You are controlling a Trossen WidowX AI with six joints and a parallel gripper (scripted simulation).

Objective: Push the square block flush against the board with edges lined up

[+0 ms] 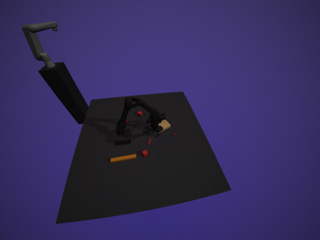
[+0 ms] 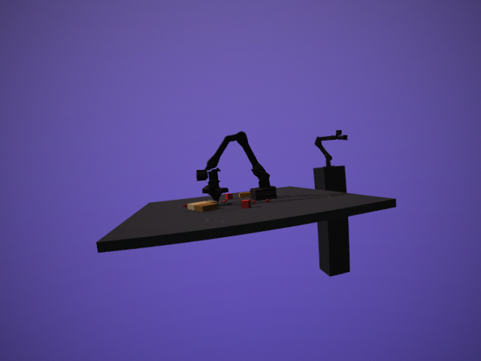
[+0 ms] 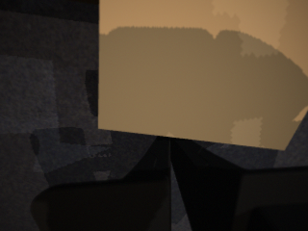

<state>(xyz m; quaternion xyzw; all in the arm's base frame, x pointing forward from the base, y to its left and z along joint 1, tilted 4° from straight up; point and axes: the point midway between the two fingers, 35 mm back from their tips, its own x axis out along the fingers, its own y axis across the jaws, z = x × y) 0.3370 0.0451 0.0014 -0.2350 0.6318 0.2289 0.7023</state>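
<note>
A pale tan flat piece lies flat on the table beside a brown flat piece. The brown piece is mostly hidden behind my gripper and arm in the top view. I cannot tell which piece is the square block, nor whether they touch or have even edges. My gripper is shut and empty, pointing down. Its fingertips are low, at the middle of the tan piece's near side in the wrist view; contact is unclear.
A red cube lies behind the arm. Another red cube lies near an orange bar at the front. A red stick lies in front of the gripper. A small red piece lies right of the tan piece.
</note>
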